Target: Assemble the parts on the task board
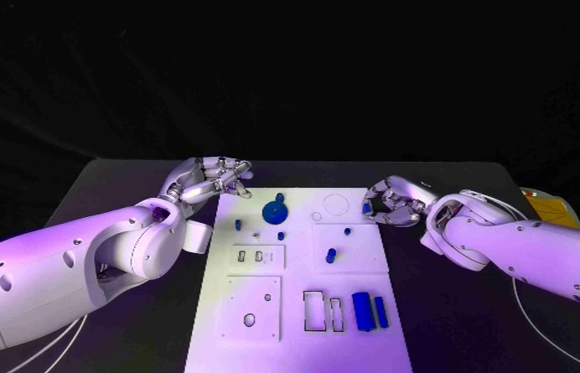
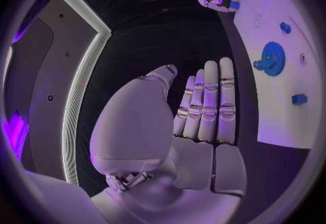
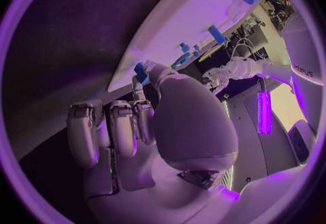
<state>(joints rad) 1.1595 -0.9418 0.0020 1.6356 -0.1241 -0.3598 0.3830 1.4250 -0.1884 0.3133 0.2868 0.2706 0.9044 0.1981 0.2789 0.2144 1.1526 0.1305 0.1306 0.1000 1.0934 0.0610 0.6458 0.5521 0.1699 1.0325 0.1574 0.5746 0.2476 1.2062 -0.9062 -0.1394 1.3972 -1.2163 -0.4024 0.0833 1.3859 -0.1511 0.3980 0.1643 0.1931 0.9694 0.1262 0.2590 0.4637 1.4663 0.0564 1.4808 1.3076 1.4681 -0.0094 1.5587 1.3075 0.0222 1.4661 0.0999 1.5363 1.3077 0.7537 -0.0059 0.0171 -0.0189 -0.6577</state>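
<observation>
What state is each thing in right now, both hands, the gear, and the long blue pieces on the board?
left hand: fingers apart, holding nothing, beside the task board.
right hand: pinching a small blue part at the board's edge.
blue gear: lying flat on the board.
two long blue pieces: lying side by side, untouched.

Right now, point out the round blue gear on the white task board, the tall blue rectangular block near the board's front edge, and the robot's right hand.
Round blue gear (image 1: 276, 213): head view, on its flat face.
Tall blue rectangular block (image 1: 363, 311): head view, mid-length on its top.
Right hand (image 1: 389, 201): head view, middle of the hand, at the white task board's (image 1: 302, 352) right edge.
</observation>
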